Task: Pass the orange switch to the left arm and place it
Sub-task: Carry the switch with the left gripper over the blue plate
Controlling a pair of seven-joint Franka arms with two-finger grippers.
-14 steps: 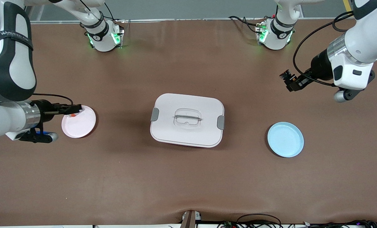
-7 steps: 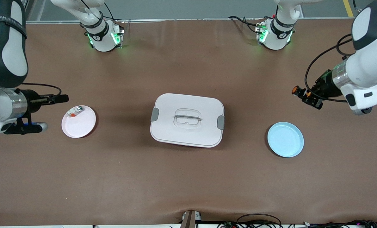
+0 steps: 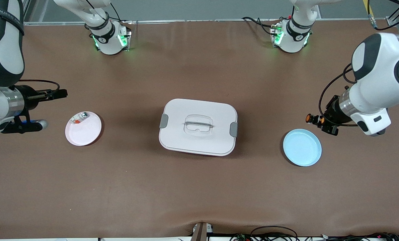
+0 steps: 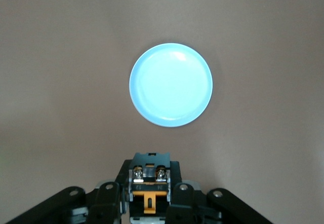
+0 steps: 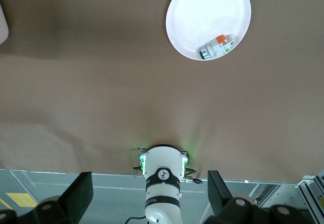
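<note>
My left gripper (image 3: 317, 120) is shut on the orange switch (image 3: 311, 118), a small black part with orange marks. It holds the switch above the table, just off the rim of the blue plate (image 3: 302, 147). In the left wrist view the switch (image 4: 150, 177) sits between the jaws, with the blue plate (image 4: 171, 84) ahead. My right gripper (image 3: 61, 93) is open and empty, over the table near the pink plate (image 3: 86, 133). Its fingers (image 5: 76, 198) stand wide apart. The white box (image 3: 198, 127) sits mid-table between the plates, lid closed.
A clear-silver small item with a red mark (image 3: 79, 117) lies on the pink plate's rim farthest from the front camera. It also shows in the right wrist view (image 5: 217, 46) on that plate (image 5: 202, 11). The arm bases (image 3: 109, 38) stand at the table's back edge.
My left gripper has come down with the switch toward the blue plate. My right gripper has pulled back off the pink plate toward the right arm's end, leaving the clear-silver item there.
</note>
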